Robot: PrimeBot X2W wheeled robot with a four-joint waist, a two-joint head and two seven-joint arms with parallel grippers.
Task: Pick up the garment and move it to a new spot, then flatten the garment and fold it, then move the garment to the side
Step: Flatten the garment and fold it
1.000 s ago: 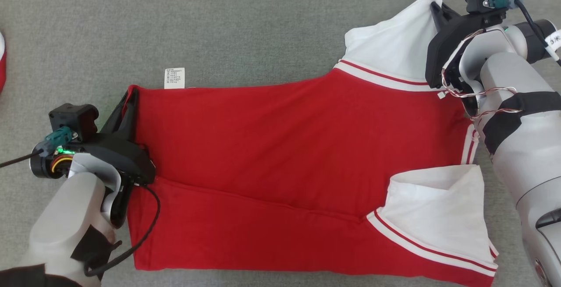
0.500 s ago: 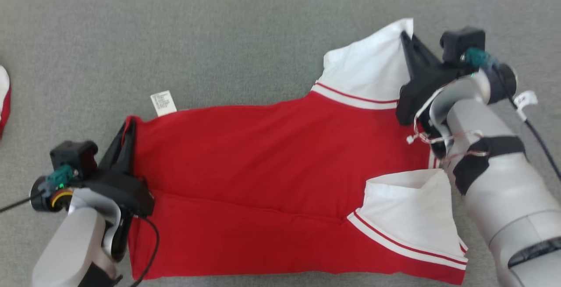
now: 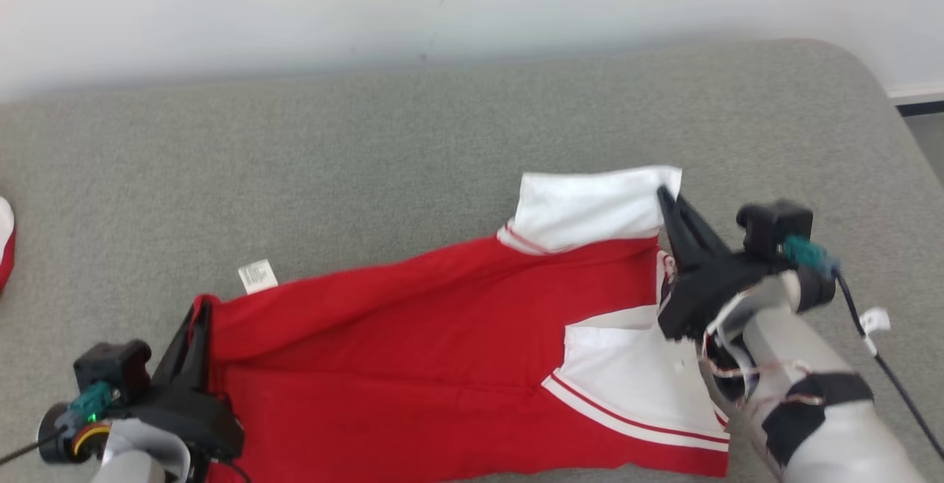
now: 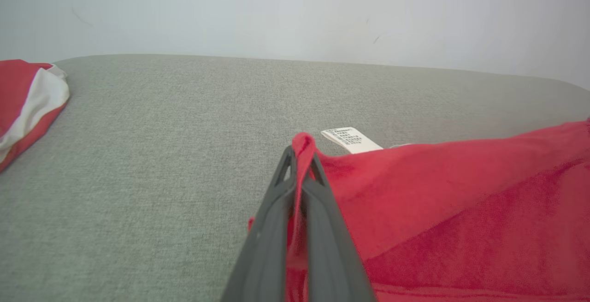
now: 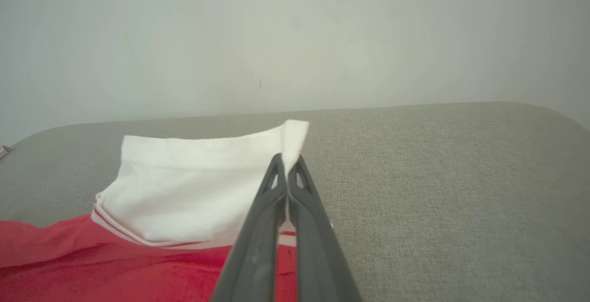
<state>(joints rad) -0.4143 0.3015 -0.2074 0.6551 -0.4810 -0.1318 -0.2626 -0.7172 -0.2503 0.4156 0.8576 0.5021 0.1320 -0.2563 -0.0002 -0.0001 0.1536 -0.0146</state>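
My left claw (image 3: 198,315) is clamped on the red hem corner of the garment (image 3: 413,343), and my right claw (image 3: 662,195) is clamped on the tip of its white sleeve (image 3: 582,210). The garment lies spread across the grey surface (image 3: 369,144), both pinched corners raised, with a white label (image 3: 257,276) just beside the hem

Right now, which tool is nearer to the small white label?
Left. The left tool grips the red corner of the shirt, just beside the label; the right tool grips the white sleeve at the far end.
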